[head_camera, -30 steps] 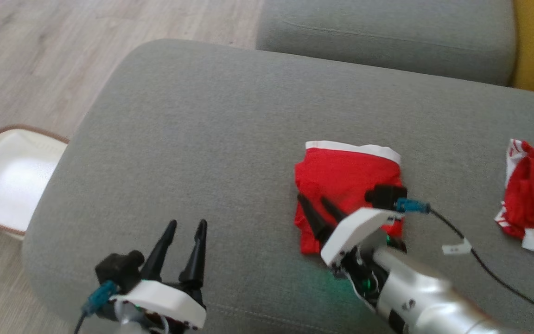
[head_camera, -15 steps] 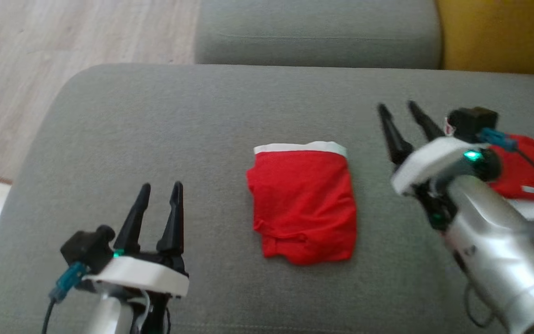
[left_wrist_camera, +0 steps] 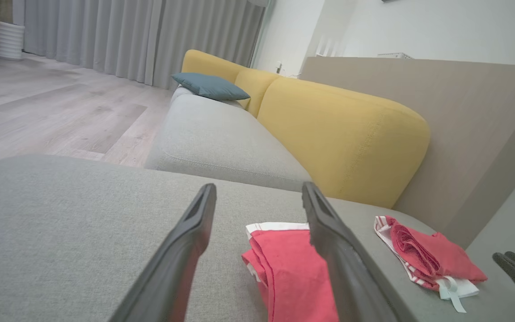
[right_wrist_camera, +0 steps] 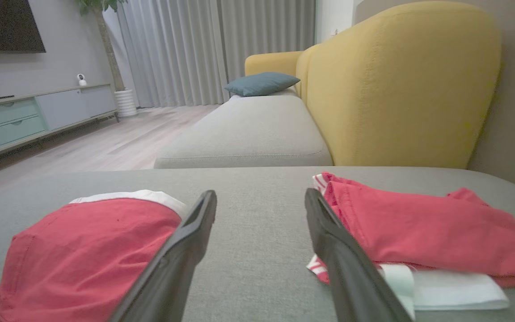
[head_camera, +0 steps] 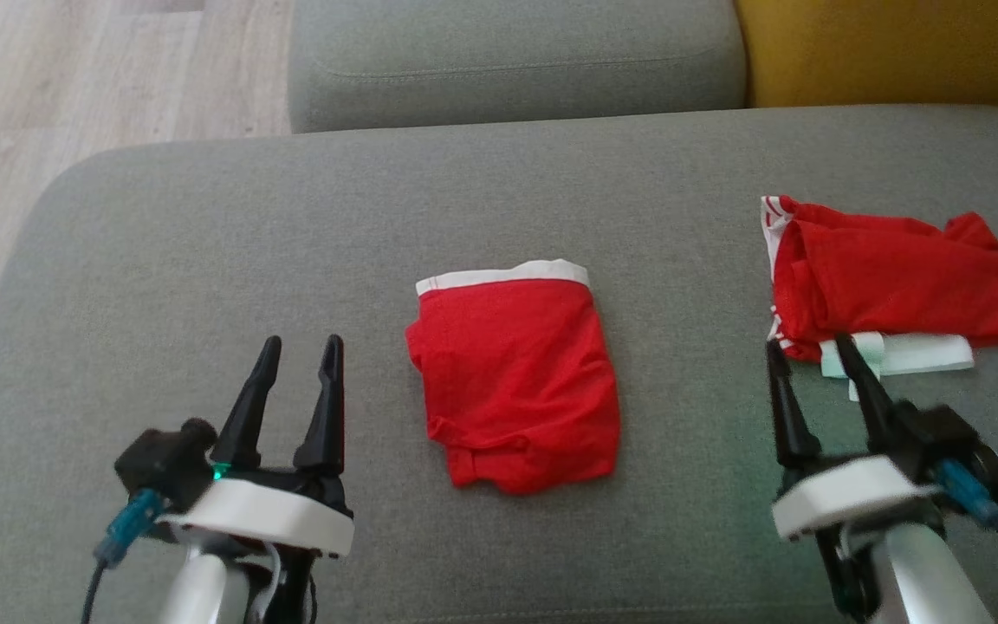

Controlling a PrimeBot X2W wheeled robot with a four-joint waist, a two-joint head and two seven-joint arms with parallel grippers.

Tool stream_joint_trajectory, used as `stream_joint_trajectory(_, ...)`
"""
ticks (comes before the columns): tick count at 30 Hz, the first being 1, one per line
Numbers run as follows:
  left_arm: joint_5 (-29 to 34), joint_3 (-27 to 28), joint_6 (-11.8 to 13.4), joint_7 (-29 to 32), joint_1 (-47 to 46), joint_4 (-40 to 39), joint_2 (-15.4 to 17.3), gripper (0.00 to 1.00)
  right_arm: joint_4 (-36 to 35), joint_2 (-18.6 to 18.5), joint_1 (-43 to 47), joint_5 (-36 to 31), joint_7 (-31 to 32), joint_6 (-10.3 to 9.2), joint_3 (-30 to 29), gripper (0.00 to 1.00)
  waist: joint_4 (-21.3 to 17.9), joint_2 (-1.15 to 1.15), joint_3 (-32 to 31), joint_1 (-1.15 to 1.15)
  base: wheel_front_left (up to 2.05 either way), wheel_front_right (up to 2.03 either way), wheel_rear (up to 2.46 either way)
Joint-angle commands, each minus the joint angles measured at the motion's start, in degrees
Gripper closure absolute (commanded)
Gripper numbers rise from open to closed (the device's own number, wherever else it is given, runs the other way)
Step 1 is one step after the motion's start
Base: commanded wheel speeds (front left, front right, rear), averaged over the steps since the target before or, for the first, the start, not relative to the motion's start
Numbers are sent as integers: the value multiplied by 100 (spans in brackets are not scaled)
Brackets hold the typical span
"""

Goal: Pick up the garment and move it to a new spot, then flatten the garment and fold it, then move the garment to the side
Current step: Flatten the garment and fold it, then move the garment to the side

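Red folded garment with white waistband (head_camera: 516, 381) lies on grey sofa cushion (head_camera: 204, 251); left gripper (head_camera: 303, 343), right gripper (head_camera: 807, 345): jaws apart, empty.

right gripper (head_camera: 806, 345) blurred in head view; folded garment (left_wrist_camera: 284, 268) partly behind left fingers (left_wrist_camera: 333, 250), cut by bottom edge in left wrist view; crumpled garment (right_wrist_camera: 418, 232) near corner behind right finger

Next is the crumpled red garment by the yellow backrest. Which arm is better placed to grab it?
Right. The right fingers are open at the near edge of the crumpled garment, pointing at it. The left fingers, also open, are beyond the folded garment, which lies in between.
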Motion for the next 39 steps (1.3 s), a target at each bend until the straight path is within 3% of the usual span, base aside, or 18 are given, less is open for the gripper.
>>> stream_joint_trajectory(1,113,201,-2,-34,-170,-230,20,0,-423,16,-5,-64,-61,-4,17,0,-47,0,9,0,0,0,0)
stream_joint_trajectory(9,369,254,-52,-34,15,-337,20,0,-977,32,605,297,-61,-4,69,0,-132,0,21,0,0,0,0)
stream_joint_trajectory(21,277,40,-91,-34,-168,-288,20,0,-990,33,281,588,610,-4,329,0,241,0,387,0,0,0,0)
stream_joint_trajectory(28,169,-106,-133,-34,-330,-343,20,0,-384,33,-343,1140,1488,-4,700,0,613,0,753,0,0,0,0)
stream_joint_trajectory(39,87,-213,-162,-34,-531,-300,20,0,821,33,-1097,2188,2124,-4,975,0,1037,0,1063,0,0,0,0)
